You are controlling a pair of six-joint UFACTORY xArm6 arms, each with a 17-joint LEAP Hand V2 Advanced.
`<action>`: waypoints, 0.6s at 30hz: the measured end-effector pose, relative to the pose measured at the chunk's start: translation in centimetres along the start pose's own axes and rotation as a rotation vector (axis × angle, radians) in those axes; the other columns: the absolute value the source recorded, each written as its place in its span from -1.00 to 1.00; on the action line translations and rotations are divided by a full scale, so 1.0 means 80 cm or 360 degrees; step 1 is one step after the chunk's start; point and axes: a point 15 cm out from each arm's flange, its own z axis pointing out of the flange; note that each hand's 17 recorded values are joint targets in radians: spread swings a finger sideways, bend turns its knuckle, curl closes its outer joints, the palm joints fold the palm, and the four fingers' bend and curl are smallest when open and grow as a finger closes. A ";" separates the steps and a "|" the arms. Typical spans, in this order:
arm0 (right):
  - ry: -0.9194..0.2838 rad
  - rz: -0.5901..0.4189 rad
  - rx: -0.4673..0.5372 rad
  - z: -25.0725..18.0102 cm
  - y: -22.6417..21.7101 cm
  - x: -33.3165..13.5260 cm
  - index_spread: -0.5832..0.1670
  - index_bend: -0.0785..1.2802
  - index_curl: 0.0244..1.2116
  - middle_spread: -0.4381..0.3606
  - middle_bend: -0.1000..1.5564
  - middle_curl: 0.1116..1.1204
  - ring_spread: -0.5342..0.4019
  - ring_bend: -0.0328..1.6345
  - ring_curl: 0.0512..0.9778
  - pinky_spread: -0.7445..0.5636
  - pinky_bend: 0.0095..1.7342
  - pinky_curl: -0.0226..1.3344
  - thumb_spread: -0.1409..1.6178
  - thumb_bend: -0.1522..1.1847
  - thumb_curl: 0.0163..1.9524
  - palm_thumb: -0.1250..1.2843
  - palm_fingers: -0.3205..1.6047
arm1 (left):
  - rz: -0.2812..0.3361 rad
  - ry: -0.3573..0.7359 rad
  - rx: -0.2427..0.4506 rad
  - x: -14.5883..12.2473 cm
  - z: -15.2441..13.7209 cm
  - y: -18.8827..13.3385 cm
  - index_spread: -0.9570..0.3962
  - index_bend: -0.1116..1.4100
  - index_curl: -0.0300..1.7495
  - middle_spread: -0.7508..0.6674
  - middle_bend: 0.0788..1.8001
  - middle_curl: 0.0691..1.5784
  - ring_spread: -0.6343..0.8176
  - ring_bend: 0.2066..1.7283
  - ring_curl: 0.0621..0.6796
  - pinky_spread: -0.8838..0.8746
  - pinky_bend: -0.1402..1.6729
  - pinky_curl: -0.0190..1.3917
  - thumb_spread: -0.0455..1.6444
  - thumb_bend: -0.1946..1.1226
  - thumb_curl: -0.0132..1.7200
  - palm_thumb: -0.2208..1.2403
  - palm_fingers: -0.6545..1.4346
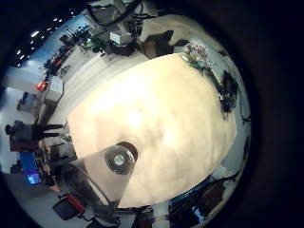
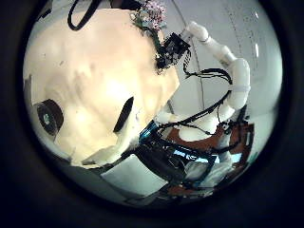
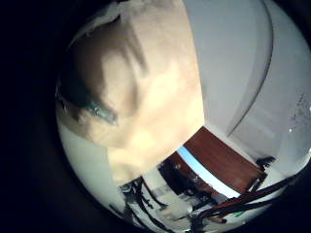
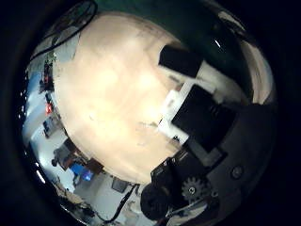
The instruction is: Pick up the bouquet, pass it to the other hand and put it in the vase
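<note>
Near the table (image 2: pixel 95 66) edge, bouquet (image 2: pixel 150 14) lies beside right hand (image 2: pixel 173 49), axis unclear.

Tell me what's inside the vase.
No flowers or stems stick out of the vase; its depths cannot be made out. The bouquet is across the table, beside the right hand.

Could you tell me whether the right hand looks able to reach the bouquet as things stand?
Probably yes: the right hand sits right beside the bouquet at the edge of the table, with nothing visible between them.
</note>
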 end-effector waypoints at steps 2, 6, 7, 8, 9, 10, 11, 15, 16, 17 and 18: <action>-0.0039 0.0010 0.0132 -0.028 -0.013 0.006 -0.29 0.55 0.39 -0.32 0.56 0.30 -0.30 0.66 0.05 -0.30 0.60 -0.40 0.32 -0.60 -0.42 0.70 0.61 | 0.0000 0.0000 0.0004 -0.001 -0.002 0.001 0.51 -0.62 -0.57 0.44 -0.87 -0.65 0.55 -0.62 -0.55 0.61 -0.41 -0.76 0.36 -0.74 -0.60 -0.14 -0.24; -0.0087 -0.0039 0.0342 -0.088 -0.016 0.019 -0.22 0.65 0.44 -0.29 0.65 0.34 -0.29 0.71 0.13 -0.23 0.67 -0.32 0.29 -0.56 -0.36 0.80 0.57 | -0.0002 0.0006 -0.0002 -0.002 -0.001 0.002 0.50 -0.62 -0.56 0.44 -0.87 -0.65 0.55 -0.63 -0.55 0.61 -0.41 -0.76 0.36 -0.74 -0.60 -0.14 -0.24; -0.0092 -0.0061 0.0370 -0.099 -0.014 0.022 -0.20 0.66 0.45 -0.27 0.66 0.34 -0.28 0.73 0.15 -0.21 0.68 -0.31 0.28 -0.57 -0.34 0.80 0.57 | -0.0002 0.0007 -0.0002 -0.002 -0.001 0.002 0.50 -0.62 -0.56 0.44 -0.87 -0.65 0.55 -0.63 -0.55 0.61 -0.42 -0.76 0.36 -0.74 -0.60 -0.14 -0.24; -0.0098 -0.0081 0.0403 -0.112 -0.010 0.025 -0.19 0.68 0.45 -0.27 0.67 0.35 -0.28 0.74 0.16 -0.20 0.69 -0.29 0.28 -0.56 -0.33 0.81 0.56 | -0.0003 0.0007 -0.0004 -0.002 0.000 0.002 0.50 -0.62 -0.56 0.44 -0.87 -0.65 0.55 -0.63 -0.55 0.61 -0.42 -0.76 0.36 -0.74 -0.60 -0.14 -0.24; -0.0105 -0.0094 0.0436 -0.126 -0.006 0.029 -0.18 0.69 0.46 -0.26 0.68 0.35 -0.27 0.75 0.18 -0.19 0.69 -0.28 0.27 -0.57 -0.32 0.82 0.55 | -0.0003 0.0007 -0.0004 -0.002 0.000 0.002 0.50 -0.62 -0.56 0.44 -0.87 -0.65 0.55 -0.63 -0.55 0.61 -0.42 -0.76 0.36 -0.74 -0.60 -0.14 -0.24; -0.0114 -0.0114 0.0475 -0.142 -0.001 0.032 -0.16 0.70 0.46 -0.25 0.69 0.34 -0.27 0.76 0.19 -0.18 0.69 -0.27 0.26 -0.57 -0.30 0.82 0.55 | -0.0005 0.0008 -0.0004 -0.002 0.000 0.002 0.50 -0.62 -0.56 0.44 -0.87 -0.65 0.55 -0.63 -0.55 0.61 -0.42 -0.76 0.36 -0.74 -0.60 -0.14 -0.23; -0.0123 -0.0136 0.0510 -0.156 0.004 0.035 -0.15 0.71 0.46 -0.24 0.70 0.34 -0.27 0.76 0.20 -0.17 0.69 -0.26 0.26 -0.57 -0.29 0.83 0.55 | -0.0008 0.0010 -0.0004 -0.002 0.000 0.002 0.50 -0.61 -0.56 0.44 -0.87 -0.65 0.55 -0.63 -0.55 0.61 -0.42 -0.76 0.36 -0.74 -0.60 -0.14 -0.23; -0.0237 -0.0167 0.0625 -0.207 0.030 0.051 -0.11 0.75 0.46 -0.22 0.72 0.33 -0.25 0.78 0.23 -0.15 0.69 -0.22 0.24 -0.57 -0.24 0.84 0.53 | -0.0008 0.0014 -0.0002 -0.001 0.000 0.001 0.50 -0.62 -0.56 0.44 -0.87 -0.65 0.55 -0.63 -0.55 0.61 -0.42 -0.76 0.36 -0.74 -0.60 -0.14 -0.23; -0.0284 -0.0183 0.0649 -0.218 0.037 0.052 -0.10 0.75 0.46 -0.21 0.72 0.33 -0.25 0.79 0.24 -0.15 0.68 -0.21 0.23 -0.58 -0.22 0.84 0.53 | -0.0011 0.0015 -0.0002 -0.002 -0.001 0.002 0.50 -0.62 -0.56 0.44 -0.87 -0.65 0.55 -0.63 -0.55 0.61 -0.42 -0.76 0.36 -0.74 -0.60 -0.14 -0.23; -0.0336 -0.0194 0.0672 -0.230 0.044 0.053 -0.09 0.76 0.46 -0.21 0.73 0.33 -0.25 0.79 0.24 -0.14 0.68 -0.20 0.23 -0.58 -0.21 0.84 0.53 | -0.0013 0.0017 -0.0003 -0.003 -0.001 0.003 0.50 -0.62 -0.56 0.44 -0.87 -0.65 0.54 -0.63 -0.55 0.61 -0.42 -0.76 0.36 -0.74 -0.60 -0.14 -0.23; -0.0388 -0.0212 0.0696 -0.242 0.052 0.054 -0.08 0.76 0.45 -0.20 0.73 0.32 -0.25 0.79 0.25 -0.14 0.68 -0.19 0.22 -0.59 -0.20 0.84 0.53 | -0.0018 0.0018 -0.0004 -0.005 -0.001 0.003 0.50 -0.62 -0.56 0.44 -0.87 -0.65 0.54 -0.63 -0.55 0.61 -0.42 -0.76 0.36 -0.74 -0.60 -0.14 -0.23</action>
